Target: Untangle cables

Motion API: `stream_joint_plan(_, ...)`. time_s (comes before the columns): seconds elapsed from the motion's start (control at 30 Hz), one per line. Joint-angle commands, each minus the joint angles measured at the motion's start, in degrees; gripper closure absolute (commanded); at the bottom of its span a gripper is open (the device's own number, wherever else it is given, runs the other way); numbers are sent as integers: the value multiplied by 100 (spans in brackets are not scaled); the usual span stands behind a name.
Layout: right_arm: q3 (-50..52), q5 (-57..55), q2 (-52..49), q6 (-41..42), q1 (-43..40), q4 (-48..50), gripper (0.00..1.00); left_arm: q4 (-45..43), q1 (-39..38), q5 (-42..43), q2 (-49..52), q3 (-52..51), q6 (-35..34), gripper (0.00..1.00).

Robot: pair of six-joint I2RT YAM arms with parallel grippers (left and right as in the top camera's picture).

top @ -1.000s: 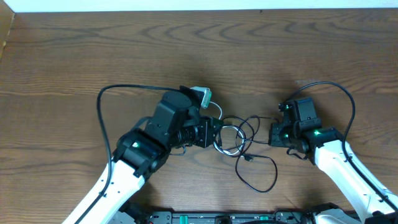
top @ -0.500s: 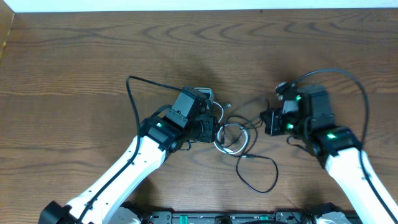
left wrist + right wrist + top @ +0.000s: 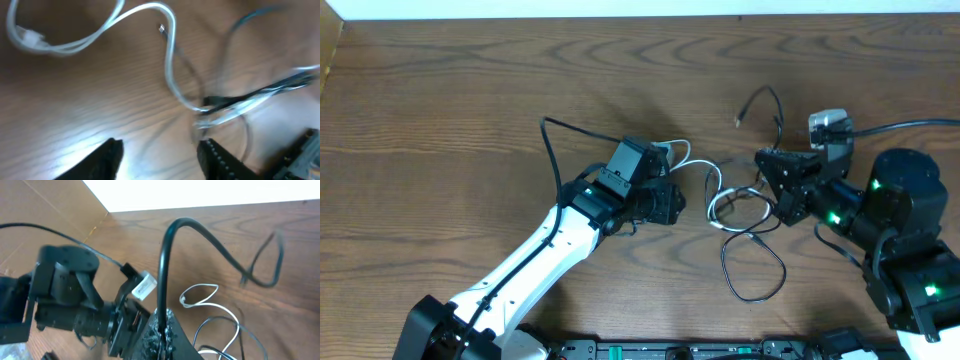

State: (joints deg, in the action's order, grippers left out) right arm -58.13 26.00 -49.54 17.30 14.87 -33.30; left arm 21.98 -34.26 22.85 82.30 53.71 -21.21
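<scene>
A thin white cord (image 3: 168,65) and a thin black cord (image 3: 160,280) sit knotted on the brown wooden counter (image 3: 470,100), about midway, nearer the right edge. The right end effector (image 3: 161,327) pinches the black cord. The left end effector (image 3: 160,147) hovers spread and empty. I'd have the left pin the white loop while the right draws slowly toward the right edge.

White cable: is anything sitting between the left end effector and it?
Nothing visible does. In the left wrist view only bare table lies between the open left end effector and the white cable. The right end effector grips a black cable.
</scene>
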Motion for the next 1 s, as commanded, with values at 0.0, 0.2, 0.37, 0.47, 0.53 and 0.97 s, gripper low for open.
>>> stream_joint_plan(0.0, -70, 105, -24, -107, 9, -37, 99, -345, 22, 811, -46, -13, 105, 37)
stream_joint_plan(0.2, -70, 833, -22, -105, 9, 365, 99, -774, 17, 1058, -33, -13, 127, 30)
stream_joint_plan(0.37, -70, 1130, -24, 28, 7, 1029, 99, -675, 17, 1088, -31, -13, 125, 30)
stream_joint_plan(0.47, -70, 1049, -22, 37, 7, 1318, 99, -647, 17, 1263, -31, -13, 127, 30)
stream_joint_plan(0.53, -70, 1051, -22, 129, 7, 1521, 99, -686, 17, 1405, -31, -13, 127, 27)
stream_joint_plan(0.97, -70, -3886, -125, 597, -20, 981, 99, -667, 17, 1504, -31, -13, 129, 15)
